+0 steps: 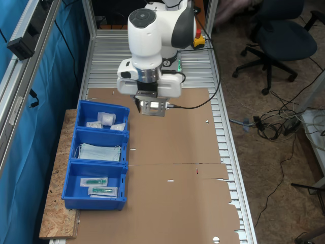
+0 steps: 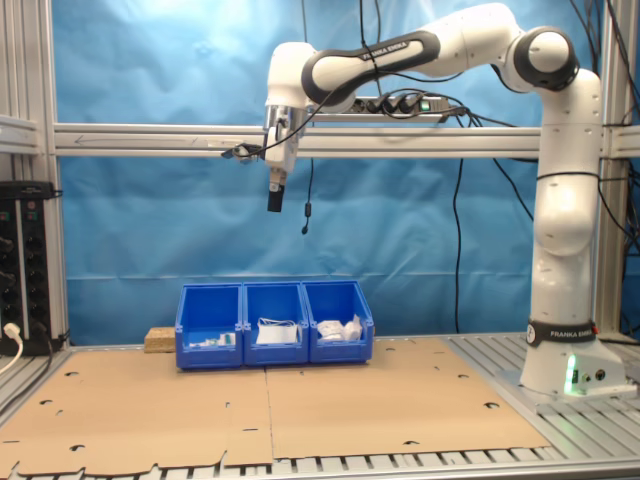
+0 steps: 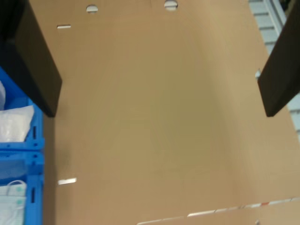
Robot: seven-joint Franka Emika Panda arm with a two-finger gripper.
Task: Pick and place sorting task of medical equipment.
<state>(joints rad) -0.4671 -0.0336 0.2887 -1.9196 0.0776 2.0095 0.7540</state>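
A blue curtain (image 2: 150, 240) hangs behind an aluminium frame (image 2: 130, 139) in the second exterior view. In the first exterior view, brown cardboard (image 1: 172, 152) covers the ribbed metal table (image 1: 109, 56), and a black office chair (image 1: 277, 35) stands on the brown floor (image 1: 269, 168) near loose cables (image 1: 274, 124).

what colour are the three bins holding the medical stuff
Bright blue bins, all three alike. Clearest in the first exterior view.
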